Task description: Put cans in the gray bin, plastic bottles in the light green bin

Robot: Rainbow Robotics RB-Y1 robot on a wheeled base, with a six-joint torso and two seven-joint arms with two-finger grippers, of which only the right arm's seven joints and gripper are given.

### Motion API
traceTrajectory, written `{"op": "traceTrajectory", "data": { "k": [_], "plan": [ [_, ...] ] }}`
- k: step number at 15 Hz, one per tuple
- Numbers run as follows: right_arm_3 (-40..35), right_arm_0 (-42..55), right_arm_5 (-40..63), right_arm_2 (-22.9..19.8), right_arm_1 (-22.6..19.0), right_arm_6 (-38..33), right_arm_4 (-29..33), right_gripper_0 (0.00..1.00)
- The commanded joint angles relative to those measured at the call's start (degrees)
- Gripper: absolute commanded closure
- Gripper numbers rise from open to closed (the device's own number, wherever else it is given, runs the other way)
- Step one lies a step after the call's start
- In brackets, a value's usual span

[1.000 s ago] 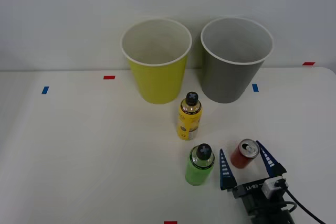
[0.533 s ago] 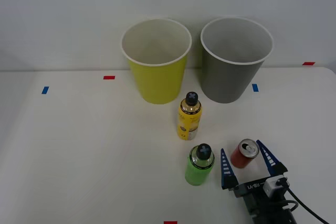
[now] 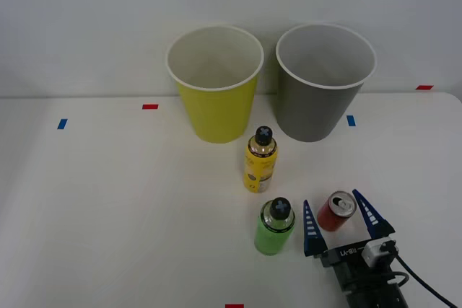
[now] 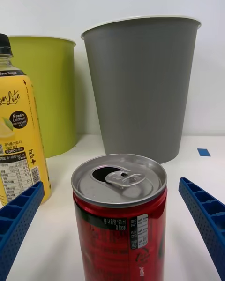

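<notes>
So far nothing is binned — both bins [image 3: 215, 84] [image 3: 325, 84] look empty, bottles [image 3: 260, 159] [image 3: 274, 226] stand; gripper [image 3: 340, 213], wide open, straddles the can [image 3: 336, 210].

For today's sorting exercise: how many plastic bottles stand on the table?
2: the yellow-labelled bottle stands just before the two bins; the green bottle stands nearer the robot, left of the red can.

Light: bright and even, coming from above.
Shadows: soft and faint on the white tabletop [image 3: 108, 200], just beside the bottles' bases.
Glare: a mild shine on the silver top of the red can [image 4: 119, 218].
Focus: can label sharp in the wrist view; the gray bin [image 4: 140, 82] behind the can slightly softer.
</notes>
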Motion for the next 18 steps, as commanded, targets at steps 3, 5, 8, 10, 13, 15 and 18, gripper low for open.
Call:
{"op": "traceTrajectory", "data": {
  "k": [3,5,8,10,13,15,18],
  "plan": [
    [0.0,-0.9,0.1,0.3,2.1,0.2,0.0,0.00],
    [0.0,-0.9,0.1,0.2,2.2,0.4,-0.5,0.00],
    [0.0,-0.9,1.0,0.2,2.1,1.2,-0.6,0.00],
    [0.0,-0.9,1.0,0.2,2.5,1.6,-0.8,0.00],
    [0.0,-0.9,1.0,0.2,2.9,2.4,-1.3,0.00],
    [-0.1,-0.9,1.0,0.1,3.0,3.1,-1.4,0.00],
    [0.0,-0.8,1.0,-0.3,2.9,4.6,-1.5,0.40]
  ]
}}
